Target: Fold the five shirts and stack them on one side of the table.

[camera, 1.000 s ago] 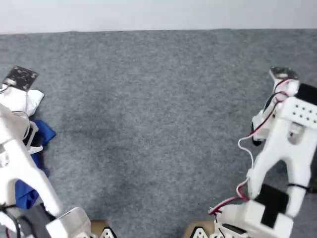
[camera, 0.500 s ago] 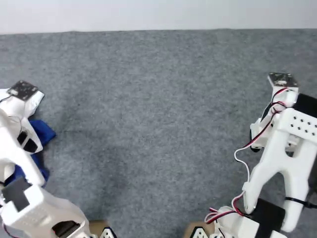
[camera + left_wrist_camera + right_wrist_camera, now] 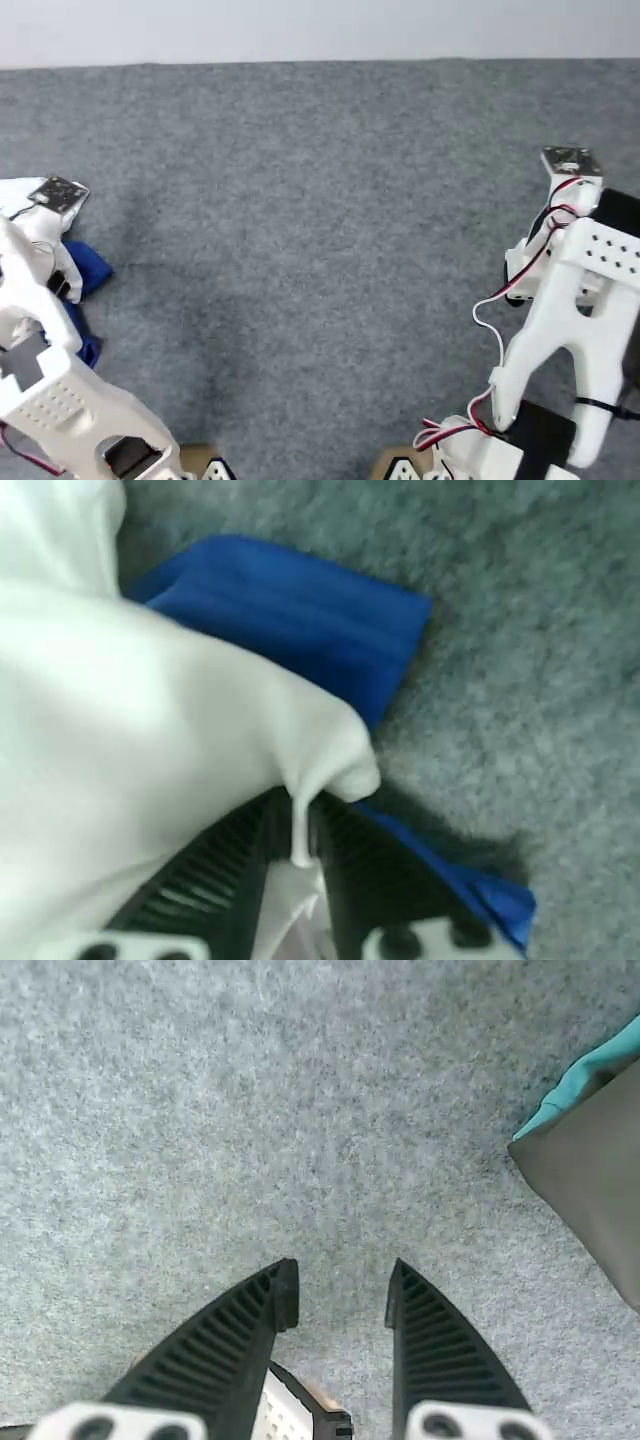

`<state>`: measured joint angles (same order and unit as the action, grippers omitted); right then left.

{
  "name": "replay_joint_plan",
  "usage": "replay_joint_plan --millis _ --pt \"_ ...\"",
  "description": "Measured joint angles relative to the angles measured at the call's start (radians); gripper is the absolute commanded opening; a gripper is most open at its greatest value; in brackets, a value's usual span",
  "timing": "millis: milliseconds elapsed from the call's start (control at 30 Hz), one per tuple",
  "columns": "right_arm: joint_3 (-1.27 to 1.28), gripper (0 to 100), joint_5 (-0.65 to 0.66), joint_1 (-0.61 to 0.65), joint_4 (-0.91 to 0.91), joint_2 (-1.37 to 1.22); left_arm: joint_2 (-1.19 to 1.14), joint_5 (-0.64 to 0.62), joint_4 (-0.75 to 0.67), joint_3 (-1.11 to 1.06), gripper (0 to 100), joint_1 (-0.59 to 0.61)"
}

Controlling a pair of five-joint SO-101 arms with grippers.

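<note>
Pinching a soft white cloth shirt [image 3: 150, 730], the left gripper [image 3: 295, 830] has its fingers closed on a fold above a crumpled blue shirt [image 3: 300, 630] at the grey felt bench's [image 3: 320, 200] left edge. The right gripper [image 3: 340, 1300] hangs with fingers apart near a dark grey and teal garment [image 3: 590, 1180]. Most of the folding and stacking seems left to do.

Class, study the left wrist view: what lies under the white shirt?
A blue shirt lies under the white shirt, which the left hand pinches, on the grey mat. The white cloth covers part of it, so its full extent cannot be seen.
</note>
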<state>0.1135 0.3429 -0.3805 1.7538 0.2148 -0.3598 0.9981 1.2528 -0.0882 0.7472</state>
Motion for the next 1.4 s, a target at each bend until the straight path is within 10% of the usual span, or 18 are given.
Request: replay_joint_plan --millis 500,1167,1400 --pt "0.0 14.7 -0.049 0.0 0.0 0.0 0.572 -0.242 0.094 0.0 0 -0.288" --pt "0.0 14.7 -0.049 0.0 0.0 0.0 0.957 -0.523 0.035 0.0 0 -1.197" --pt "0.0 14.7 -0.049 0.0 0.0 0.0 0.959 -0.476 0.328 -0.069 0 -1.122"
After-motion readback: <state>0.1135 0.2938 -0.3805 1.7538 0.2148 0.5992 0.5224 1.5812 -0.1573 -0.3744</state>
